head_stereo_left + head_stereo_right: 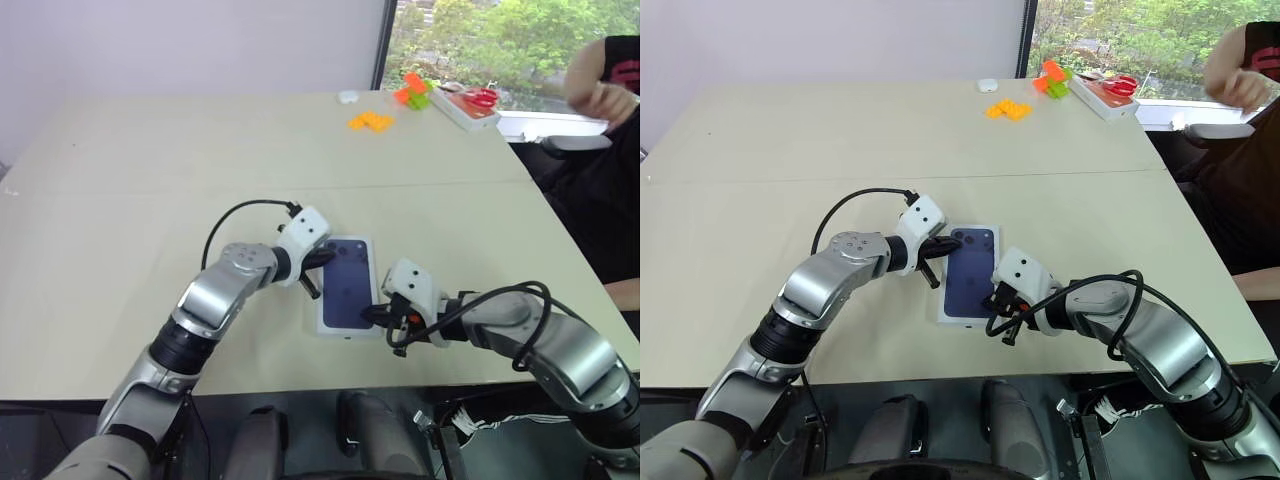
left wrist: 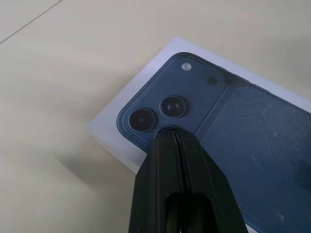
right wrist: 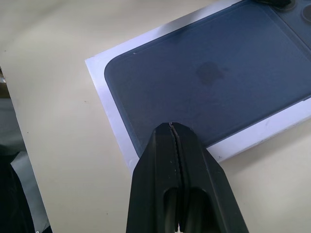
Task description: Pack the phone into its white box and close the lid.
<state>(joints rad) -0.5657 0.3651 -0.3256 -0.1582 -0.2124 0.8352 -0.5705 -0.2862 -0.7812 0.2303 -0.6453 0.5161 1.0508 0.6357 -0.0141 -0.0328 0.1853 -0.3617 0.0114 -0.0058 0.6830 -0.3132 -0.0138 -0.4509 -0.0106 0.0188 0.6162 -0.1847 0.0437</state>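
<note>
I've got the left pincer (image 1: 318,262) and right pincer (image 1: 378,316) both closed, empty — pressing the lid (image 1: 347,286) down at opposite ends to seat it on the box's base.

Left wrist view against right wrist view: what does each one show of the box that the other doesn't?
Left wrist view: the end of the lid with the printed camera lenses, and the shut left gripper with its tip just beside them. Right wrist view: the lid's other end with the printed logo, one white corner, the near edge of the table, and the shut right gripper at the lid's long side. Both: the white box with its dark blue phone picture, lying flat on the beige table.
</note>
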